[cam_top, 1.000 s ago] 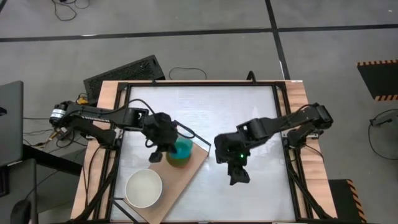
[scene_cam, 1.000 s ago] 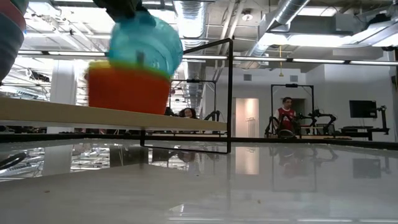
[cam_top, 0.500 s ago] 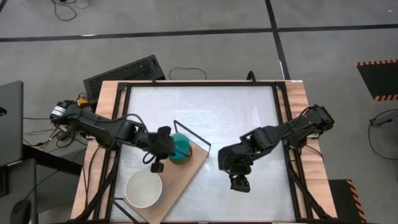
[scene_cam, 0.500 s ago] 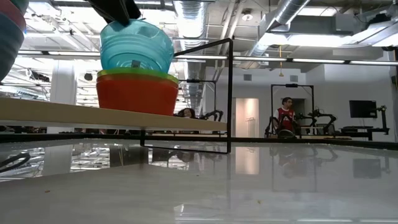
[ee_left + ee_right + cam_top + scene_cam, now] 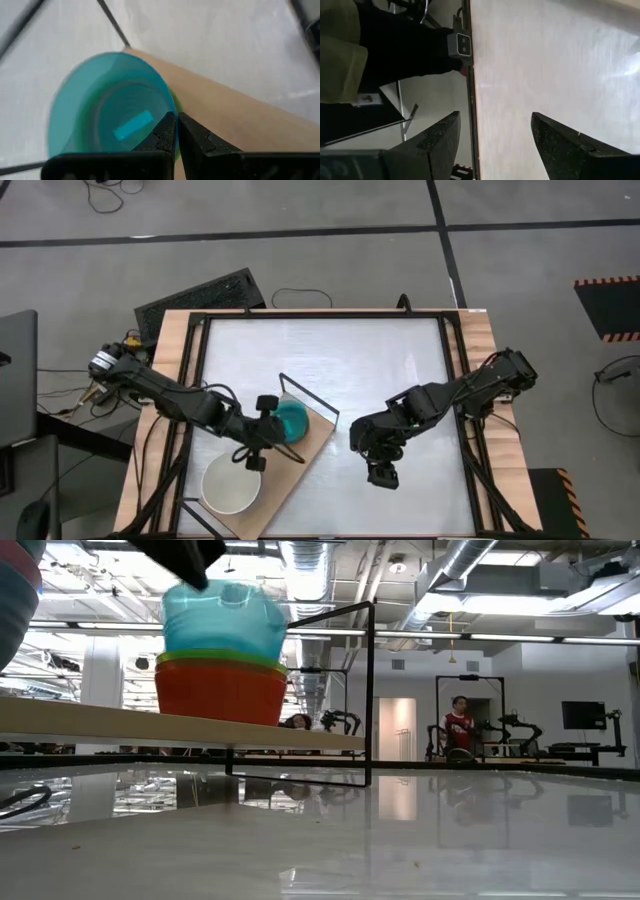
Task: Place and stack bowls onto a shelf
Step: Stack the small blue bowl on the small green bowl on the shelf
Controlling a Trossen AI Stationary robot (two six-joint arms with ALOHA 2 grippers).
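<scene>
A cyan bowl (image 5: 292, 420) tops a stack on the light-wood shelf (image 5: 312, 442). In the low view the cyan bowl (image 5: 222, 618) sits in a lime green bowl (image 5: 220, 661), which sits in a red bowl (image 5: 215, 692). My left gripper (image 5: 268, 430) is shut on the cyan bowl, at its left side. A cream-white bowl (image 5: 230, 483) sits nearer on the same board and tops a second stack (image 5: 15, 590). My right gripper (image 5: 380, 472) hangs open over the white table, right of the shelf, touching nothing. My left gripper (image 5: 176, 116) pinches the cyan bowl's rim (image 5: 169, 102), one finger (image 5: 164, 131) inside the bowl and the other outside. It comes slanting down from the table's left. The bowl rests in the lime green bowl below it, slightly tipped.
The shelf's black wire frame (image 5: 370, 690) rises at the board's far end. The white tabletop (image 5: 340, 360) spreads behind and to the right of the shelf. A black keyboard (image 5: 200, 298) lies beyond the far left corner. A person (image 5: 460, 725) stands far off in the room.
My left gripper has moved down and toward the near edge, staying shut on the cyan bowl. The bowl, tilted above the stack a second ago, has come down into the lime green bowl. My right gripper has drifted a little toward the near edge.
</scene>
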